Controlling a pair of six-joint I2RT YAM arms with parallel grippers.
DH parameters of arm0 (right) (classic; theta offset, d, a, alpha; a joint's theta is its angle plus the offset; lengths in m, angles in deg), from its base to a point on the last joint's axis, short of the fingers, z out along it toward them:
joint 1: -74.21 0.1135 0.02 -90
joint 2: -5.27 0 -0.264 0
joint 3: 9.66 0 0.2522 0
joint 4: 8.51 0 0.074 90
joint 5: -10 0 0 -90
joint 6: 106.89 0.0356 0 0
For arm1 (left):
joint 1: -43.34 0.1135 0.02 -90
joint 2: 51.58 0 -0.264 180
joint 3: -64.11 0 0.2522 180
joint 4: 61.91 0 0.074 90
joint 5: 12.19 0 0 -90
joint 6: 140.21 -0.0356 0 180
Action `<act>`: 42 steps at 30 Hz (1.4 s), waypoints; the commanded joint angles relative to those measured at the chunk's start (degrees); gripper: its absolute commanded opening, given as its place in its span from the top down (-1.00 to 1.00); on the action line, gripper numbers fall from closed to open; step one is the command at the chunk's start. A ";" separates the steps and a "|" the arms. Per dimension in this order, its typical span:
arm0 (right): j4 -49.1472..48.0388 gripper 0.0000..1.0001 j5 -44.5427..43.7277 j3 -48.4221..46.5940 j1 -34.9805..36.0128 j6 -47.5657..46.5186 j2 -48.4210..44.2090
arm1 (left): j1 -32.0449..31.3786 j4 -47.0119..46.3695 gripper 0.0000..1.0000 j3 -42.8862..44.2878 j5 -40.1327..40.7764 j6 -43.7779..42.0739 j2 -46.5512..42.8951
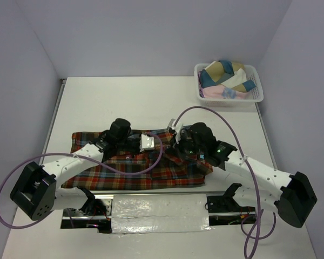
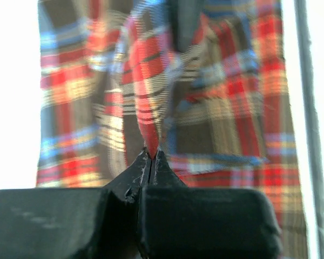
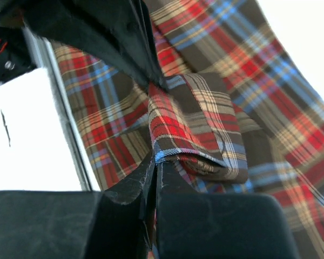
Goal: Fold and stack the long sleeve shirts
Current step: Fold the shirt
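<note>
The red-orange, brown and blue plaid flannel long sleeve shirt [image 1: 146, 171] lies spread flat across the near half of the white table [image 1: 124, 102], well apart from the white slotted plastic basket [image 1: 257, 97] of bundled cloth at the far right corner. The left gripper [image 2: 151, 157] has its jaws pressed together on a raised ridge of the plaid cloth. The right gripper [image 3: 156, 159] is likewise pinched closed on a folded edge, both near the shirt's upper middle.
</note>
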 commanded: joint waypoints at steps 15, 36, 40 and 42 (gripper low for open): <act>0.34 0.47 -3.01 4.88 -4.32 4.95 -16.09 | -6.75 31.87 1.00 33.33 6.82 -18.94 3.20; 12.81 -0.48 1.41 5.05 -9.07 18.74 -26.91 | -27.05 23.28 0.96 10.77 18.59 -29.40 1.79; 14.68 -0.29 -5.12 5.76 -8.98 22.95 -20.06 | -28.03 31.18 -0.10 10.84 11.85 -36.44 2.23; 12.84 -0.20 -3.36 5.93 -8.81 24.80 -15.85 | -27.94 33.38 -0.41 11.20 11.21 -37.93 1.80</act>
